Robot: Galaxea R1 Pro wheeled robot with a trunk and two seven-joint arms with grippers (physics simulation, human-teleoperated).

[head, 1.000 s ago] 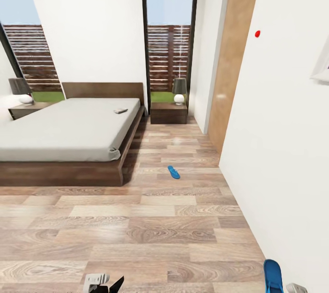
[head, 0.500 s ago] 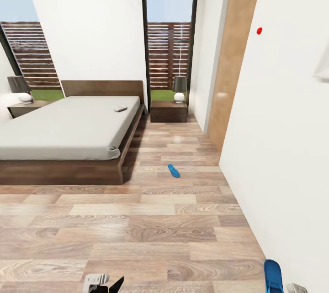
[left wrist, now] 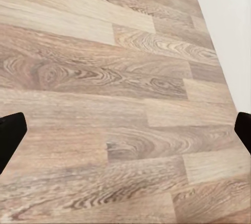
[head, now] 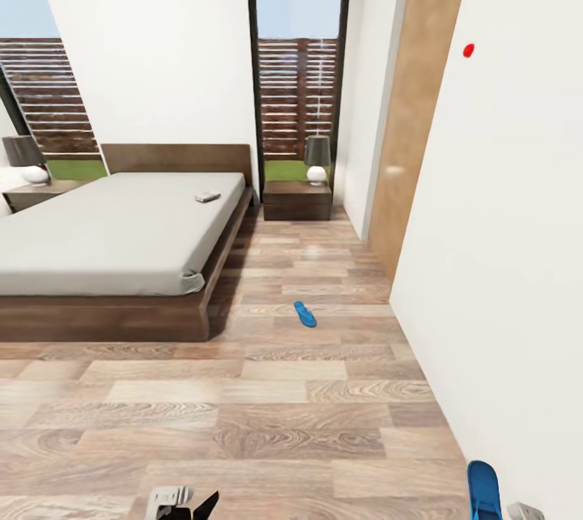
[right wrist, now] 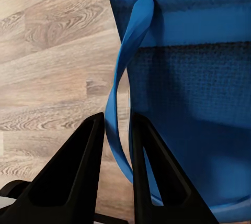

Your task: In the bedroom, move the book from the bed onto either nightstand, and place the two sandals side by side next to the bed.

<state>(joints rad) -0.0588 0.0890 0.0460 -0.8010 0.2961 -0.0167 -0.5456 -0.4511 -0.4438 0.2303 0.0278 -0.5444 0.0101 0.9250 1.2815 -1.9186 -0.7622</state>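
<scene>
Right tool [right wrist: 117, 130]: fingers closed on the strap of one blue sandal [right wrist: 209, 103]; the sole hangs beside the fingers. In the head view this carried sandal [head: 483, 489] sits at 5 o'clock, low and close to the body (judged: a compact carry for driving).
Left tool [left wrist: 125, 127]: fingers spread wide, nothing between them, plank floor [left wrist: 104, 77] beneath; judged free for the book.
Second sandal [head: 304, 313]: flat on the floor at 12 o'clock, off the foot corner of the bed [head: 105, 236], in the aisle between bed and wall.
Book [head: 207, 197]: on the mattress at 11 o'clock, near the headboard on the aisle side.
Nightstands: near one [head: 297, 200] at 12 o'clock, beside the headboard, carrying a lamp [head: 317, 159]; far one [head: 28, 196] at 10 o'clock.
Step in hand: judged transit toward the bed, to set the carried sandal beside its mate.
Caution: strap-only grip; the sole may swing.
</scene>
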